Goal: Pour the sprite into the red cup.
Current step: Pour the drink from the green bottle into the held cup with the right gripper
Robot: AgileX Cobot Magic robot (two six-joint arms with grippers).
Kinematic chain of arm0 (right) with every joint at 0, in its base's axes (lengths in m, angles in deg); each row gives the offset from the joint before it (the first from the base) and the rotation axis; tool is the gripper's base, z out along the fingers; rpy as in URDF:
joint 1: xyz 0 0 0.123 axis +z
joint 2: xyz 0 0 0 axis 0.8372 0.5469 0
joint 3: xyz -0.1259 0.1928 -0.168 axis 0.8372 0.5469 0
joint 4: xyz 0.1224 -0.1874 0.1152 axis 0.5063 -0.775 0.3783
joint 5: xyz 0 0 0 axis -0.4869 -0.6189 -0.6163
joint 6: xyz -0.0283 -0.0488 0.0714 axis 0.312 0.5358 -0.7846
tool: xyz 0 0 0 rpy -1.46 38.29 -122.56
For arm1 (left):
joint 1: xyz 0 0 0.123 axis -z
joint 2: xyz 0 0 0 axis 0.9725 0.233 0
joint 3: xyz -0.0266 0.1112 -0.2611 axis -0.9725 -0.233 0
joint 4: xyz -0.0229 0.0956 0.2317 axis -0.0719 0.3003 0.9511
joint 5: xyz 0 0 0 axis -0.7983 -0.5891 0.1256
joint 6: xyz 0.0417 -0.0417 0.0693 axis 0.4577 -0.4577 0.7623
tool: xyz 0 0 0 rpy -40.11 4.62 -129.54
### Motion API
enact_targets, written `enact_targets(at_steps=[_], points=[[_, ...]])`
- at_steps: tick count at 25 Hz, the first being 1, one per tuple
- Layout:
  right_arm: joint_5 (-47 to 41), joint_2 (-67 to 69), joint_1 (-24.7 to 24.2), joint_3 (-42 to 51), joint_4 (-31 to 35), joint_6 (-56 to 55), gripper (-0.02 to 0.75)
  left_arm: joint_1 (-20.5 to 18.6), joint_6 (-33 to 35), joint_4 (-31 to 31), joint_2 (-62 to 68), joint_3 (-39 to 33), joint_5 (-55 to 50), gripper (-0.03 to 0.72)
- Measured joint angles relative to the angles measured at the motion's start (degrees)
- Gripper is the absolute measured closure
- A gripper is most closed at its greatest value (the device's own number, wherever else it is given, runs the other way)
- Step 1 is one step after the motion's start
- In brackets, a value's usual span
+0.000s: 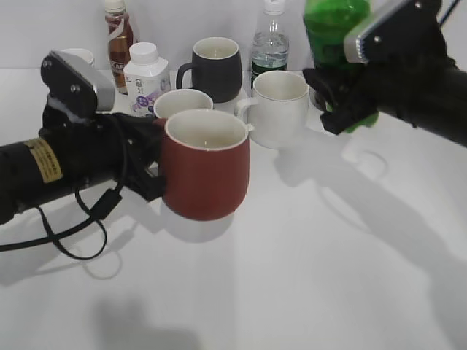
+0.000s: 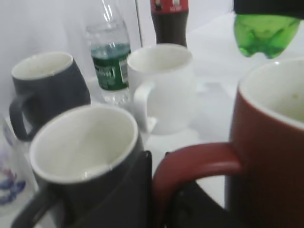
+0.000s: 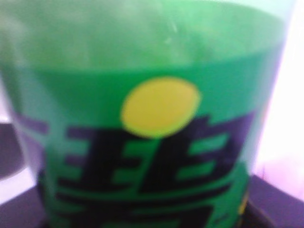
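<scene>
The red cup is held clear of the white table by the left gripper, whose fingers are clamped on the cup's handle at its left side; in the left wrist view the handle is seen running into the dark jaws at the bottom edge. The cup is kept upright, with its cream-white inside exposed. A black cable is seen hanging below the left arm, left of the red cup.

Just behind the red cup, a dark mug with a pale inside is seen, its rim partly hidden by the cup in the exterior view. To the right of the red cup and a little further back a white mug is placed, its handle turned left. Behind the red cup and to its left a small white bottle with a purple print is set, and behind that a brown drink bottle. A black mug stands further back, directly behind the red cup, and a clear water bottle with a dark green label is seen beside it, behind the white mug. A dark cola bottle is visible furthest back in the left wrist view.

Up and to the right of the red cup, well apart from it, the sprite is held aloft in the right gripper, whose fingers are closed around the bottle's body; its green label fills the right wrist view. Its cap cannot be made out.
</scene>
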Motion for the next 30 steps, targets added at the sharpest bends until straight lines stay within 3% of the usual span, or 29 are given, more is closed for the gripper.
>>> enact_targets(at_steps=[8, 13, 21, 30], points=[[-2.96, 2.59, 0.00, -9.14, -14.53, 0.40, 0.301, 0.00, 0.00, 2.07, 0.00, 0.64, 1.39, 0.643], [-3.72, 2.76, 0.00, -10.15, -20.75, 4.50, 0.301, 0.00, 0.00, 5.32, 0.00, 0.69, 1.39, 0.643], [-5.00, 2.76, 0.00, -10.15, -22.40, 12.69, 0.301, 0.00, 0.00, 6.88, 0.00, 0.69, 1.52, 0.643], [-10.93, 2.76, 0.00, -10.15, -26.62, 15.64, 0.301, -0.40, 0.00, 3.74, 0.00, 0.69, 2.63, 0.643]])
